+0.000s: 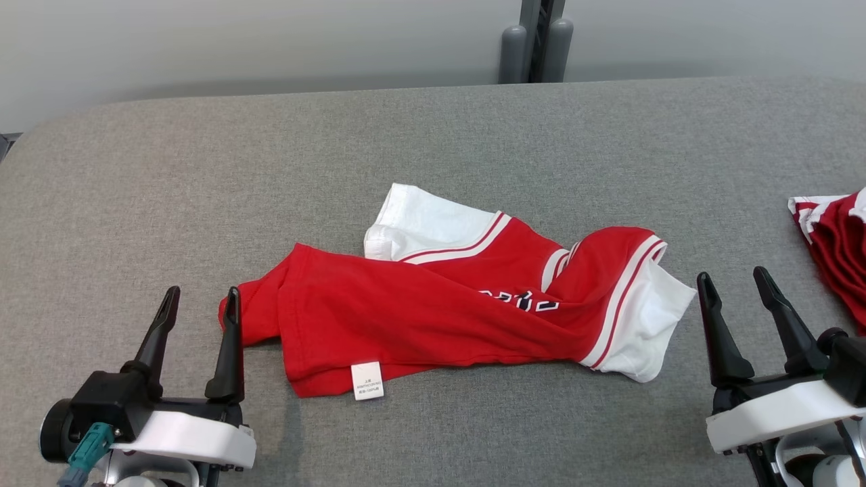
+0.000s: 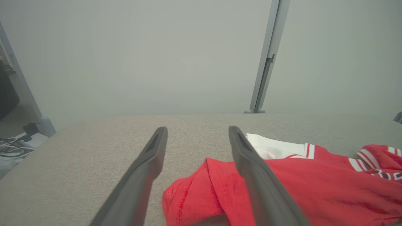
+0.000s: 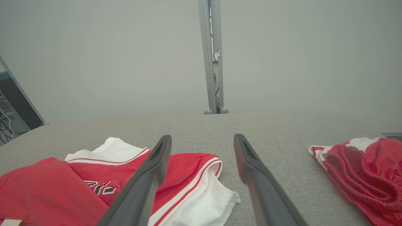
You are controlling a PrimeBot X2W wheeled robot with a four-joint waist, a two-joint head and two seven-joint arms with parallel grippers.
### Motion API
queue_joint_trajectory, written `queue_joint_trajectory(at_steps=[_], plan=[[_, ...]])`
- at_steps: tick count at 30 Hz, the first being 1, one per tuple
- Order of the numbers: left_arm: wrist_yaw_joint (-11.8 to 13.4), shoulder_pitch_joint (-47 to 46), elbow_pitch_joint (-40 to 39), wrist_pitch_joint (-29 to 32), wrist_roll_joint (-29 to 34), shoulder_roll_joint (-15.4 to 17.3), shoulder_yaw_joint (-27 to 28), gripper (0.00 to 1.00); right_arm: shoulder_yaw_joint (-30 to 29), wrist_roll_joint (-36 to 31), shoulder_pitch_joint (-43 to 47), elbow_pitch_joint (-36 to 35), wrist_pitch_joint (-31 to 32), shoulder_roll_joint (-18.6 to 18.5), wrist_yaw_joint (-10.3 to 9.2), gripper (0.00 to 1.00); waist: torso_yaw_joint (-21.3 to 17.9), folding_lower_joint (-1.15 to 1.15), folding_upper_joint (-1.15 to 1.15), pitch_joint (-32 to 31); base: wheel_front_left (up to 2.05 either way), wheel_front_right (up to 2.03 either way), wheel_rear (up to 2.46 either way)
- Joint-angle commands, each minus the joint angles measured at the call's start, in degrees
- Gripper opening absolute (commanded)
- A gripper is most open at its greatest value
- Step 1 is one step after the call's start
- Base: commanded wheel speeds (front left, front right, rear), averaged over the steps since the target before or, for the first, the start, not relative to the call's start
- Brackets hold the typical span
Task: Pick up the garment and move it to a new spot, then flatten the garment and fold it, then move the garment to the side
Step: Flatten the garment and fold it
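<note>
Garment [image 1: 433,318], a red jersey with white sleeves and striped red-and-white trim, lay crumpled and partly folded over itself near the middle of the grey fabric-covered table [image 1: 433,135], stretched from left to right across the head view. At the lower left, the left gripper [image 1: 203,292] stood with its two dark fingers spread apart and nothing between them. Its inner finger rose just beside the bunched red left end of the garment, and whether the two touched could not be told. In the left wrist view that same red end lay partly behind the right-hand finger. A small white label [image 1: 367,380] hung at the near hem, left of centre. One white sleeve [image 1: 426,223] lay toward the far side of the heap. Dark lettering [image 1: 521,301] edged in white showed right of centre, partly hidden in a fold. A grey post [image 1: 538,40] rose behind the far edge of the table. The other sleeve [image 1: 643,331] formed the right end of the garment. Near that sleeve but apart from it, the right gripper [image 1: 731,274] likewise stood with its fingers spread and empty. At the table's right edge lay a second red-and-white cloth [image 1: 835,243], well apart from the garment.
</note>
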Motion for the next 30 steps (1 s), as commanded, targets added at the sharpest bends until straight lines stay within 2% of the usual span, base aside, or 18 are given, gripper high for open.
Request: queue_joint_trajectory(at_steps=[1,6,15,22,23,24,25,30], plan=[[0.3,0.2,-0.3,0.2,0.6,0.5,-0.1,1.0,-0.1,0.1,0.1,-0.2,0.0,-0.1,0.0,1.0,0.0,0.0,0.0,0.0,0.0,0.0,0.0],[-0.7,-0.5,-0.1,3.5,0.7,1.2,-2.1,1.0,-0.4,0.0,0.8,-0.5,0.4,-0.2,0.0,1.0,0.3,0.0,0.0,0.5,0.0,0.0,0.0],[-5.1,-0.9,5.4,13.9,-4.7,0.3,-6.3,1.0,-0.4,0.3,0.8,-1.1,0.4,0.3,0.0,1.0,-1.2,0.0,0.0,3.6,0.0,0.0,0.0],[-6.8,-1.0,6.8,16.4,-7.7,0.2,-6.5,1.0,-1.1,0.7,0.3,0.0,-0.1,0.6,0.0,1.0,-1.9,0.0,0.0,5.3,0.0,0.0,0.0],[-6.8,-1.2,6.5,15.9,-7.6,0.3,-6.3,0.71,-1.3,0.8,0.4,0.3,0.4,0.6,0.0,1.0,-1.9,0.0,0.0,5.5,0.0,0.0,0.0],[-6.9,-1.3,6.3,15.6,-7.6,0.4,-6.2,0.19,-1.7,0.8,0.4,1.1,1.0,0.6,0.0,1.0,-1.9,0.0,0.0,5.7,0.0,0.0,0.0],[-7.0,-1.3,6.4,16.0,-7.8,0.5,-6.4,0.0,-2.1,0.4,0.2,1.7,1.5,0.3,0.0,1.0,-1.9,0.0,0.0,5.9,0.0,0.0,0.0],[-7.2,-2.5,5.9,15.1,-7.4,0.6,-6.3,0.0,-2.8,0.4,-2.7,7.0,2.2,-0.9,0.0,1.0,-1.0,0.0,0.0,7.2,0.0,0.0,0.0]])
